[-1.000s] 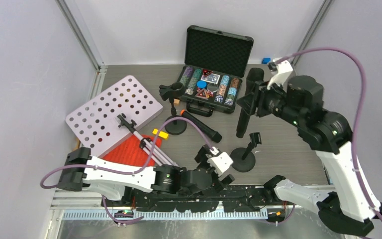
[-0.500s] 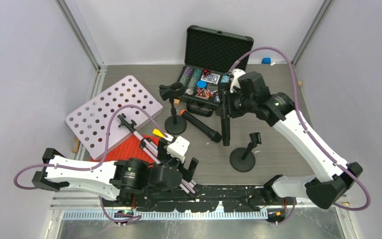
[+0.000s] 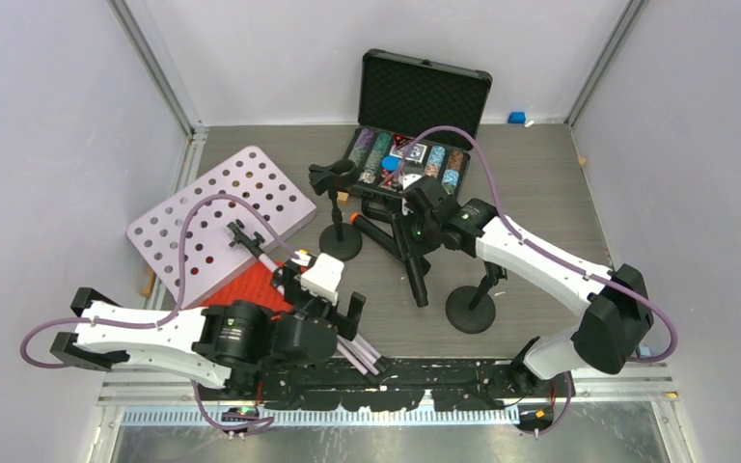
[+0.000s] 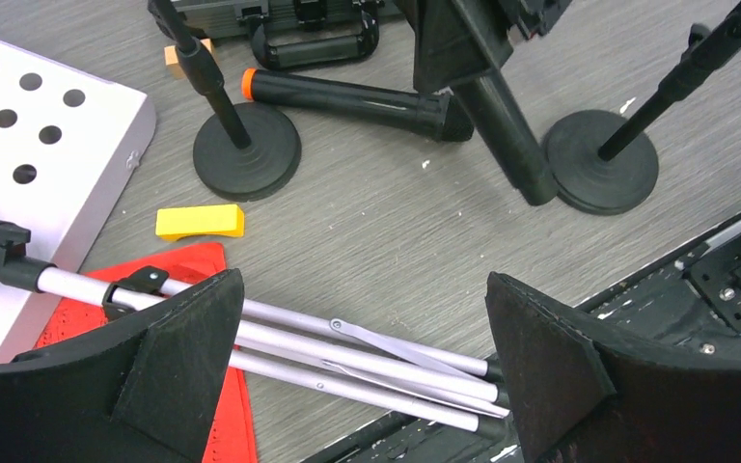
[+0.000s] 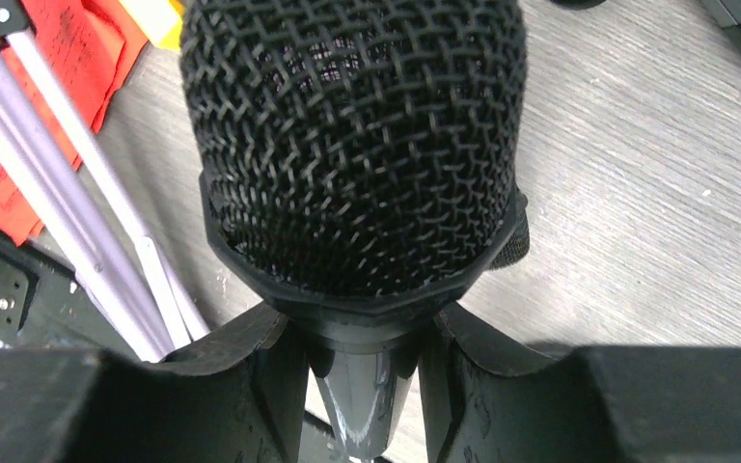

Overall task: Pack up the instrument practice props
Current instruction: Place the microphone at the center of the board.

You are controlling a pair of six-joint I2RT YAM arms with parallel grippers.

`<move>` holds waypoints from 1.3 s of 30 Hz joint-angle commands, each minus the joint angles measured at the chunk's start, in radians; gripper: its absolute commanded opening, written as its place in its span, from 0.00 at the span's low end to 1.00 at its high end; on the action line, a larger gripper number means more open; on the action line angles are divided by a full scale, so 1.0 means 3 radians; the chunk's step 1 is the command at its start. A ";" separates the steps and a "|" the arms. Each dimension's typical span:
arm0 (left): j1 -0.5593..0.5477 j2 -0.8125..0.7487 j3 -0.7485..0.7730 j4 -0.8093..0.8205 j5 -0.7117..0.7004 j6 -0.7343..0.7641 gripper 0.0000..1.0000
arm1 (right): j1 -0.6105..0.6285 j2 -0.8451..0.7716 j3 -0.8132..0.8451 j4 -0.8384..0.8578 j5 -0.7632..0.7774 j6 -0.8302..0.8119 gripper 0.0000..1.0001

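Both arms stand on a black mounting rail (image 3: 415, 371): white shells on the long links, round black housings at the joints. A purple cable (image 3: 222, 198) leaves the left arm (image 3: 145, 333) above the rail's left half; a second loops from the right arm (image 3: 540, 262) above its right half. Small green marks (image 3: 231, 312) dot the black housings. The left gripper (image 4: 362, 367) has matte black, rough-faced wedge fingers (image 4: 178, 338).

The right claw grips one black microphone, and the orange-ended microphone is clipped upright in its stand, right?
Not quite. The right gripper does grip one black microphone, but the orange-ended microphone lies flat on the table, unclipped. The left wrist view shows it.
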 commanded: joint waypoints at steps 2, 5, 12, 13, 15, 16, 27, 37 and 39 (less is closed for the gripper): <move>-0.0013 -0.0241 0.0006 0.0021 -0.0267 -0.0143 1.00 | 0.0036 0.0012 -0.0271 0.0783 0.0161 0.0155 0.04; -0.0013 -0.0350 -0.0042 0.0083 -0.0298 -0.0116 1.00 | 0.0056 0.0107 -0.0371 0.1072 0.0210 0.0142 0.03; -0.0016 -0.0530 -0.0106 0.0238 -0.0246 0.0022 0.99 | 0.0165 0.0429 -0.0366 0.1394 0.0300 0.0026 0.04; -0.0014 -0.0538 -0.0115 0.0250 -0.0245 0.0027 0.98 | 0.0170 0.0514 -0.0357 0.1406 0.0325 0.0020 0.08; -0.0013 -0.0550 -0.0128 0.0291 -0.0238 0.0058 0.98 | 0.0193 0.0617 -0.0391 0.1505 0.0369 0.0022 0.15; -0.0013 -0.0543 -0.0133 0.0323 -0.0238 0.0089 0.98 | 0.0202 0.0649 -0.0412 0.1600 0.0396 0.0039 0.17; -0.0013 -0.0364 -0.0069 0.0329 -0.0177 0.0190 0.98 | 0.0207 0.1033 -0.0555 0.2093 0.0400 0.0199 0.39; -0.0016 -0.0397 -0.0073 0.0022 -0.0337 -0.0187 0.98 | 0.0211 0.1080 -0.0462 0.2058 0.0347 0.0233 0.58; -0.0015 -0.0391 -0.0081 0.0001 -0.0365 -0.0211 0.98 | 0.0212 0.1029 -0.0440 0.2013 0.0343 0.0224 0.65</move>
